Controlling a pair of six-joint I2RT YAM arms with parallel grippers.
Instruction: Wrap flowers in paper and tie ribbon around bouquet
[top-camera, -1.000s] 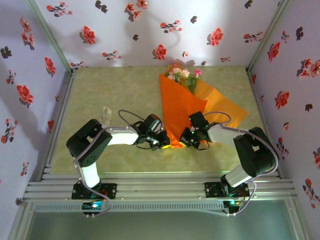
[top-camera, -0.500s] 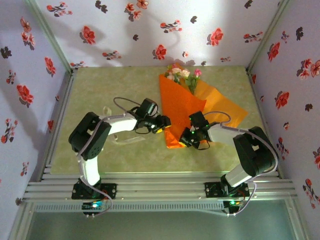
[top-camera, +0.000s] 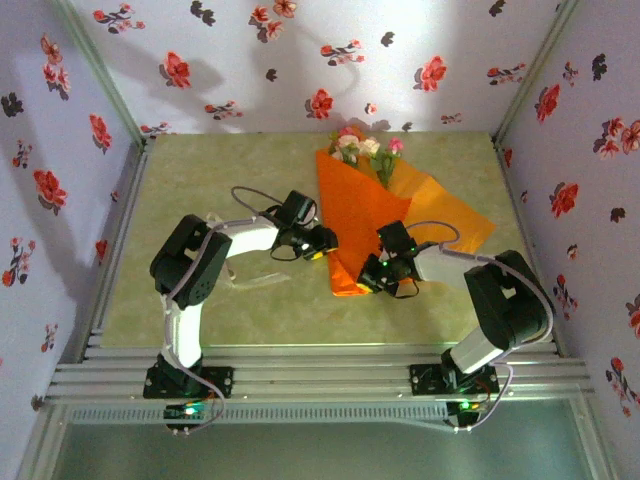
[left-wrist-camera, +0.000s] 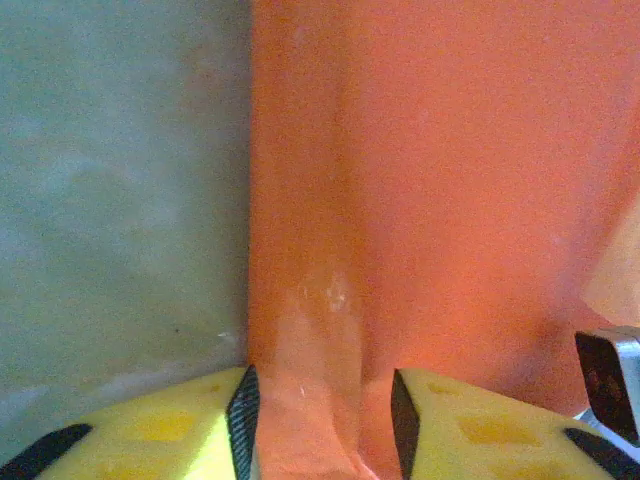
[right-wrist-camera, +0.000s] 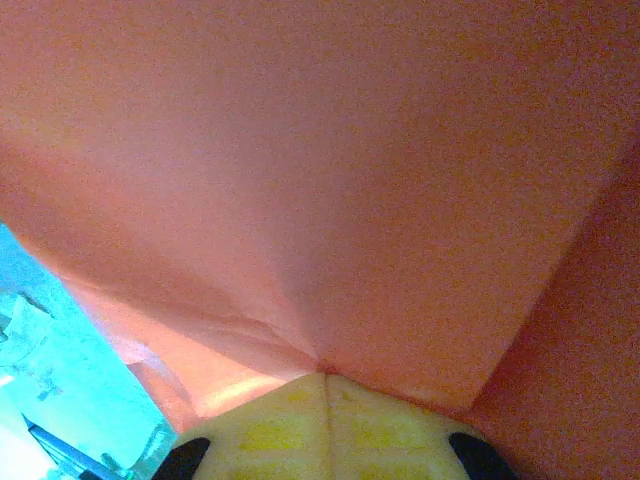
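Observation:
The orange paper (top-camera: 362, 215) lies folded into a cone over the flowers (top-camera: 358, 147), whose pink and cream blooms stick out at the far end of this bouquet. My left gripper (top-camera: 324, 245) is at the cone's left edge, open. Its yellow fingers (left-wrist-camera: 320, 405) straddle a raised fold of paper (left-wrist-camera: 430, 200) with a pale glossy strip on it. My right gripper (top-camera: 369, 279) is shut on the paper near the narrow near end, and its fingers (right-wrist-camera: 325, 380) pinch an orange crease. The ribbon (top-camera: 252, 283) lies on the table under the left arm.
A loose flap of paper (top-camera: 455, 215) spreads flat to the right of the cone. The green tabletop (top-camera: 200, 180) is walled in by flower-print wallpaper on three sides. Grey cables loop over both wrists.
My left gripper has opened and moved from the cone's narrow tip farther up its left edge. The ribbon now lies exposed on the table. The right gripper has kept its grip.

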